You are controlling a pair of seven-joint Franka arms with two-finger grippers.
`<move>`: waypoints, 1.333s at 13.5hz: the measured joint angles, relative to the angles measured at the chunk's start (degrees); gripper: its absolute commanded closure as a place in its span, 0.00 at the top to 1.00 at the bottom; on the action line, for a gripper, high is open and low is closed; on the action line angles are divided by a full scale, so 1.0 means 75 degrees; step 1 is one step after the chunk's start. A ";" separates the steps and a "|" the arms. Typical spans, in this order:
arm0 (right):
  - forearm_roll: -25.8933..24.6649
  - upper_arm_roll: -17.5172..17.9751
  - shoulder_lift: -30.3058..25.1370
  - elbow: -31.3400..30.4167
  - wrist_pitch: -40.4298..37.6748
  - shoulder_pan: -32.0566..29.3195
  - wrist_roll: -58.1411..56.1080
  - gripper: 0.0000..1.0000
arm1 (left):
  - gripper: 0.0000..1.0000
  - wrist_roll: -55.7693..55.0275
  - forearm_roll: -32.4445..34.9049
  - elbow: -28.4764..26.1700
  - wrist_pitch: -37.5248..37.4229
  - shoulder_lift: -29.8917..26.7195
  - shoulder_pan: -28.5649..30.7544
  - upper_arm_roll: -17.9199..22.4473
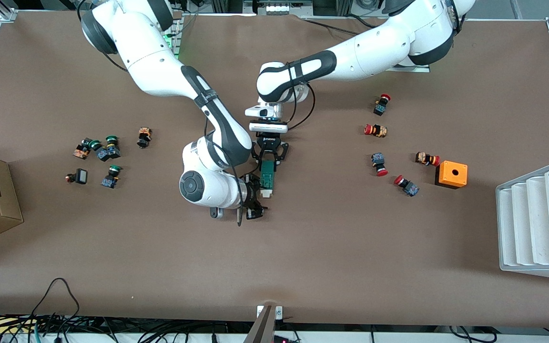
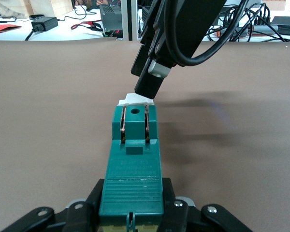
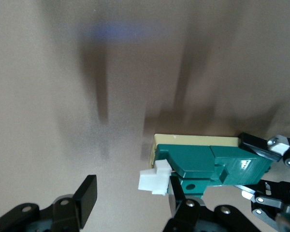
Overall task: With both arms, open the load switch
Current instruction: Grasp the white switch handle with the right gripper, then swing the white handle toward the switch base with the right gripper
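Load switch [image 1: 267, 177] sits at mid-table in the front view, held just clear of the brown table [image 1: 331, 228] by the left gripper [image 1: 269, 160], which pinches the green body at the end away from the white tab [image 1: 266, 193]. That grip leaves the tab end free for the other arm. The right gripper [image 1: 254, 206] is at the tab end, pointing mostly down.

From the left wrist view, the jaws are pressed tight on the load switch [image 2: 134, 164], the body running straight out from the left gripper [image 2: 130, 217]. This likely braces it against a pull. One black finger of the right gripper [image 2: 152, 72] hangs just over the tab [image 2: 130, 100].

In the right wrist view, the right gripper [image 3: 130, 200] stands spread: one finger is well apart from the tab [image 3: 152, 180], the other is against the green body [image 3: 208, 166] just beside it. Nothing is gripped here yet, so I judge the opening pull not begun.
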 measured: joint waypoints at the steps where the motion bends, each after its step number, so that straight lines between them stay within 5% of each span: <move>1: 0.0000 0.0000 0.0000 0.0000 -0.0009 0.0007 0.0057 0.67 | 0.33 -0.0003 0.0000 0.0000 -0.0001 0.0000 0.0000 0.0000; 5: 0.0001 0.0012 0.0000 0.0000 -0.0092 0.0042 0.0284 0.57 | 0.33 -0.0007 0.0000 0.0000 -0.0002 0.0000 -0.0001 0.0000; 18: 0.0048 0.0070 0.0066 0.0007 -0.0121 0.0061 0.0481 0.53 | 0.33 -0.0014 0.0001 0.0000 -0.0004 0.0001 -0.0002 0.0000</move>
